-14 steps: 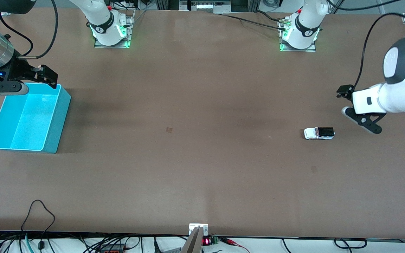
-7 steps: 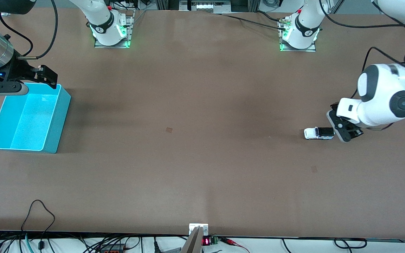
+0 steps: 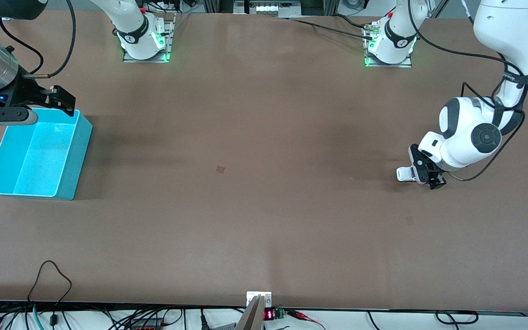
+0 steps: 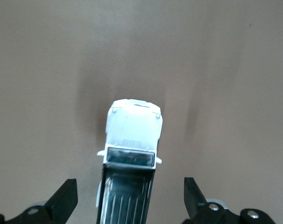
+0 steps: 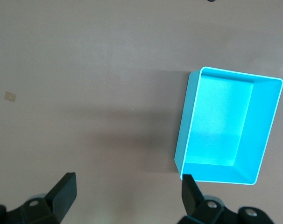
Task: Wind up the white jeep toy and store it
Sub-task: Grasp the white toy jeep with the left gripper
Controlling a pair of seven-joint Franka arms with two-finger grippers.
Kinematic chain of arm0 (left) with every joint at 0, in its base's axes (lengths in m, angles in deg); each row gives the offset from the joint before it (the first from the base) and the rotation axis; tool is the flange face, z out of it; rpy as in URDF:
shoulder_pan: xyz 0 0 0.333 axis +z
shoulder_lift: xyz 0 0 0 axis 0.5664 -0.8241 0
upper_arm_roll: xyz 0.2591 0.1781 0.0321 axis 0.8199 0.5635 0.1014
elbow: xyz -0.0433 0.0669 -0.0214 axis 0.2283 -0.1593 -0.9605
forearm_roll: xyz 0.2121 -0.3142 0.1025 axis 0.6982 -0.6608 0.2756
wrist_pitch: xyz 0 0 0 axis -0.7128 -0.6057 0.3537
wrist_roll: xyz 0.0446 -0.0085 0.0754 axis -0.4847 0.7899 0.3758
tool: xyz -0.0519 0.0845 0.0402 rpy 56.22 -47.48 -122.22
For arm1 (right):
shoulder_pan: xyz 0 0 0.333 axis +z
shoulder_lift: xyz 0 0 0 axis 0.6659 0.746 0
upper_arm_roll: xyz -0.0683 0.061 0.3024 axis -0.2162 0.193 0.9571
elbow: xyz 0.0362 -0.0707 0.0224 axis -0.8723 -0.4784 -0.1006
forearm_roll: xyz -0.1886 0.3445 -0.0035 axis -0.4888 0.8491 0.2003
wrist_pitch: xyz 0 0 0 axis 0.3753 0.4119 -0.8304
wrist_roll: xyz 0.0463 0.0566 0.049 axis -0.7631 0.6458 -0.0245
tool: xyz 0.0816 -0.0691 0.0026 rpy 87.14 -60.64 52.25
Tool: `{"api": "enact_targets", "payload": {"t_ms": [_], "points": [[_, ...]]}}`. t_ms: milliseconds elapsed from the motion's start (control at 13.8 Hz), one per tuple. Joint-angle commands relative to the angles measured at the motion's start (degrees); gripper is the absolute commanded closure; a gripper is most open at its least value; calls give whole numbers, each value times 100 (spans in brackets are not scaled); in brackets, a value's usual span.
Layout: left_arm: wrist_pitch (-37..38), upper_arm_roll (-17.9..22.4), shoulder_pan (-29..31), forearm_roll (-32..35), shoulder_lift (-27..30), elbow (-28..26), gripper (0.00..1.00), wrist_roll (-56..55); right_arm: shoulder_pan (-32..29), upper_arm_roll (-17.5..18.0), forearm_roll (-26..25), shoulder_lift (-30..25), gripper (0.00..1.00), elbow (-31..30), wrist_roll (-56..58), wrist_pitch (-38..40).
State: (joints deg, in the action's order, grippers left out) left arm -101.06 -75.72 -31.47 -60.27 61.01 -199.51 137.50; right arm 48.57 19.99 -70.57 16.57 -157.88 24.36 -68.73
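The white jeep toy [image 3: 404, 174] stands on the brown table toward the left arm's end; only its white front shows in the front view. In the left wrist view the white jeep toy [image 4: 132, 135] shows its white hood and black ribbed rear bed. My left gripper [image 3: 424, 176] is low over the jeep's rear. It is open [image 4: 130, 198], with one finger on each side of the black bed and a gap on both sides. My right gripper [image 3: 30, 107] is open and empty [image 5: 127, 191]. It hangs over the far edge of the turquoise bin [image 3: 76, 156].
The turquoise bin [image 5: 179, 154] is empty and stands toward the right arm's end of the table. Small dark marks [image 3: 220, 169] lie on the tabletop. A black cable loop [image 3: 51, 275] and other wires lie at the table edge nearest the front camera.
My left arm has swung in from the table's end and come down, so the open gripper now straddles the jeep's rear. The jeep and my right arm have not moved.
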Motion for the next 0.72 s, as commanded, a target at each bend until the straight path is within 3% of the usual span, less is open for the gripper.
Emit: {"api": "enact_targets", "payload": {"t_ms": [0,72,144,217,289,433,650], "points": [[-260,-14,13,327,-47,-70,0,82,-127,-21,23,19,0,42,10,-5],[-314,-14,13,336,-83,-71,0,100,-224,-30,31,19,0,25,36,3],[-358,-14,13,337,-118,-71,6,187,-303,-30,75,27,0,25,167,12],[-375,-14,13,337,-135,-71,21,353,-339,-39,110,45,0,42,264,3],[-376,-14,39,337,-179,-62,31,468,-391,-39,119,63,0,42,343,-5],[-376,-23,48,337,-197,-44,62,741,-453,-39,119,72,0,43,379,3],[-306,-23,40,337,-162,-9,77,768,-418,-21,119,63,0,42,353,12]]}}
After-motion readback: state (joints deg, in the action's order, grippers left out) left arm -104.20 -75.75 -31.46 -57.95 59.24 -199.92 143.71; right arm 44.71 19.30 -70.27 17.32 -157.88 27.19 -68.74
